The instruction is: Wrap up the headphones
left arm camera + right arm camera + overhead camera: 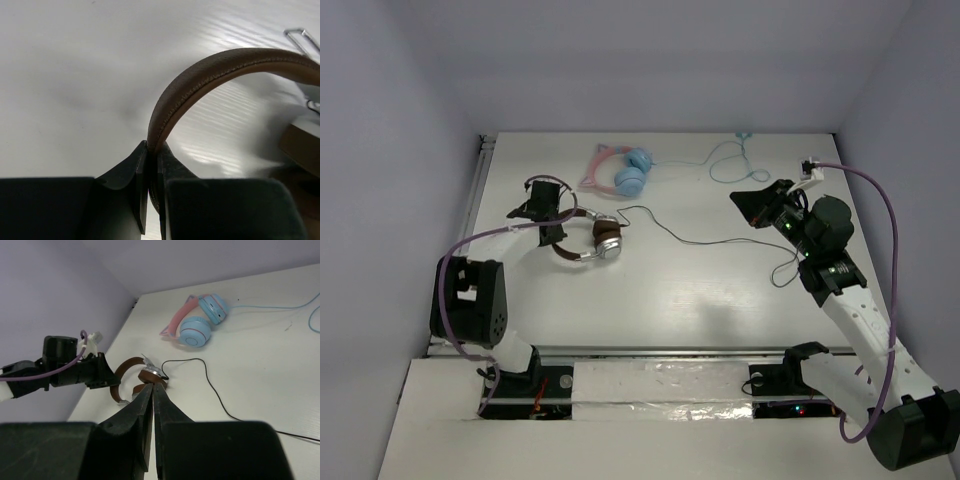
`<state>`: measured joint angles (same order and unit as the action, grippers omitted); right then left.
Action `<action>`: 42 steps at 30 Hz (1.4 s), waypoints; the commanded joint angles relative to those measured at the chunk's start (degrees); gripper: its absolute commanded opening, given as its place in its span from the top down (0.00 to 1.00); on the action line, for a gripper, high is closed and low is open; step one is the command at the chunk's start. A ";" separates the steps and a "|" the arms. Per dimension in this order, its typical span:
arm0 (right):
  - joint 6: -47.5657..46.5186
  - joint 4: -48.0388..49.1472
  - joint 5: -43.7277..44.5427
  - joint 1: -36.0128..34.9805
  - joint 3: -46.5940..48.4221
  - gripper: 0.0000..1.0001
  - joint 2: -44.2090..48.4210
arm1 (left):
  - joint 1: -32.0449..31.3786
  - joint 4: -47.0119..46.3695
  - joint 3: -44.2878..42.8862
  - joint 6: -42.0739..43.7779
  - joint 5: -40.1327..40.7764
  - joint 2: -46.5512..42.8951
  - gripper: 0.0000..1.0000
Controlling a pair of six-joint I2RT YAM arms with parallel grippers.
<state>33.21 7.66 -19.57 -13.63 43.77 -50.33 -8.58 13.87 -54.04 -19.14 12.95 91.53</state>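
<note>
Left wrist cam: left gripper clamped tight on brown headband of the headphones, which lie left of centre on table. Black cable trails right. Right gripper up at right, fingers practically together, holding nothing.

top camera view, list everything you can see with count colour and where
headphones: one, brown headband and pads, silver cups, left part of the table
black cable: one, thin, runs from those headphones rightward across the table
cat-ear headphones: one, pink band, light blue cups, far side, left of centre
pale blue cable: one, looped, far side, right of the cat-ear headphones
table: one, white
left gripper: one, black, shut on the headphones' headband
right gripper: one, black, shut, above the table's right side, nothing seen in it
</note>
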 commanded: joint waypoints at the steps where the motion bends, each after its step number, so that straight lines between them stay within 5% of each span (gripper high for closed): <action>1: -0.60 2.71 -1.52 -0.52 0.79 0.90 -0.38 | -2.50 1.33 -1.59 0.94 -2.49 -7.76 1.00; 14: -1.31 5.17 -8.90 -0.52 1.06 0.84 -3.29 | -3.90 9.41 -8.27 2.08 -9.61 -22.61 1.00; 22: -1.92 5.35 -9.87 -0.52 1.32 0.87 -3.64 | -3.90 10.92 -12.57 1.82 -15.14 -24.11 1.00; 28: -2.01 5.70 -11.19 -1.05 1.41 0.99 -4.08 | -3.90 11.97 -14.51 1.91 -16.29 -25.17 1.00; 42: -2.63 6.05 -10.22 -1.05 1.23 1.00 -4.60 | -3.90 13.29 -18.38 1.30 -19.80 -27.98 1.00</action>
<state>31.68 10.74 -29.39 -14.33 43.77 -54.59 -12.29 29.58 -68.29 -16.60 -3.73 66.30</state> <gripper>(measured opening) 0.010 0.051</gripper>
